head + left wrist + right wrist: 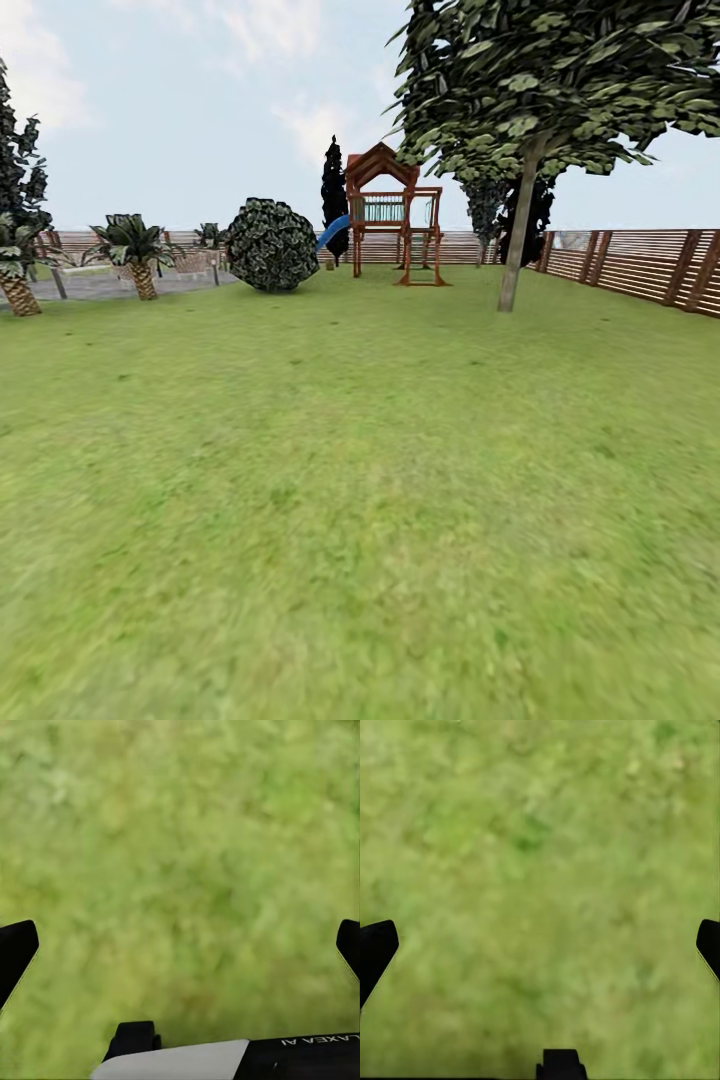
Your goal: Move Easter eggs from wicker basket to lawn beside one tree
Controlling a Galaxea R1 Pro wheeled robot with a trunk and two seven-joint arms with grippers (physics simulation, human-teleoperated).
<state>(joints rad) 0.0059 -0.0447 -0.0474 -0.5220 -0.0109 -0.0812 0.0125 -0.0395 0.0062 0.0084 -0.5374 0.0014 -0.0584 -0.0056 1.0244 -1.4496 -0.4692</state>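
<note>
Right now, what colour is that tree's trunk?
Pale grey-beige trunk; head view shows it best.

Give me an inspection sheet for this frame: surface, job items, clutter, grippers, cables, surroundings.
Surface: lawn, green, slightly patchy.
Job's things: pale-trunked tree far right by the fence; eggs and basket nothing seen.
Clutter: nothing seen on the grass nearby.
Grippers: left gripper open over grass, nothing between the fingers; right gripper open over grass, likewise.
Cables: nothing seen.
Surroundings: round bush, play tower with blue slide, palms at left, dark trees behind.
</note>
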